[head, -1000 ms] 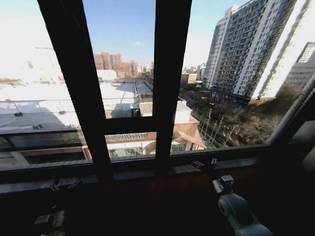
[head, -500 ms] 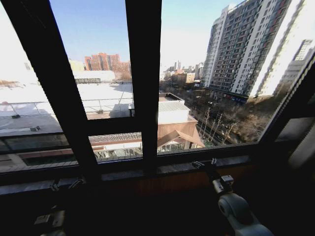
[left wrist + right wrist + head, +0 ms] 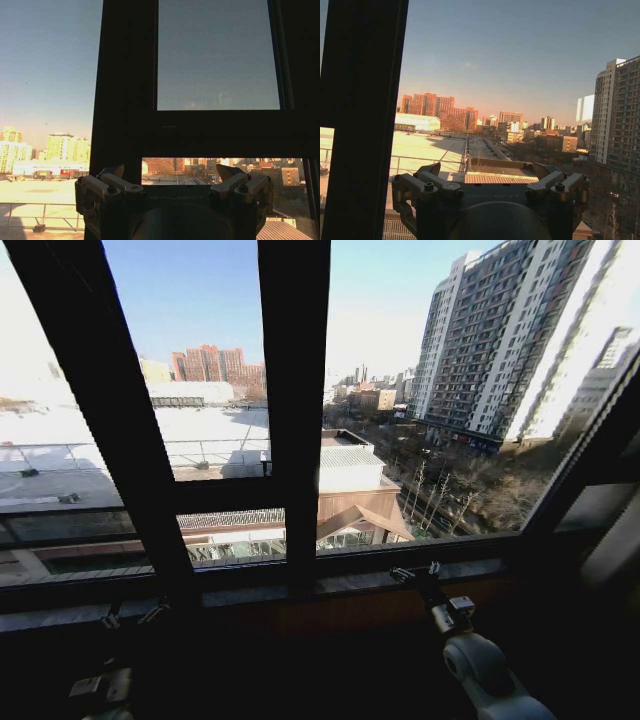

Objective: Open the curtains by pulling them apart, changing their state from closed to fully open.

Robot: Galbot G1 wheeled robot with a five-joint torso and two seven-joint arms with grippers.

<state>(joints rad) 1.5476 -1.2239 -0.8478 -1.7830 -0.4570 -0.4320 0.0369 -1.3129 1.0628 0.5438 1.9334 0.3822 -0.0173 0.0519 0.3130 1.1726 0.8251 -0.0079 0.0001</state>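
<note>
Both hands are held low before the window [image 3: 420, 410]. The left hand [image 3: 172, 176] and the right hand [image 3: 489, 172] are spread wide, with nothing gripped. No curtains can be found near either hand, so their side cannot be told.

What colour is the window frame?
Dark, near black: the window frame shows best in the head view.

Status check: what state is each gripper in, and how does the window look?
Left gripper: open, holding nothing, facing the window frame.
Right gripper: open, holding nothing, facing the glass.
Window: glass uncovered, city plainly visible through it.
</note>
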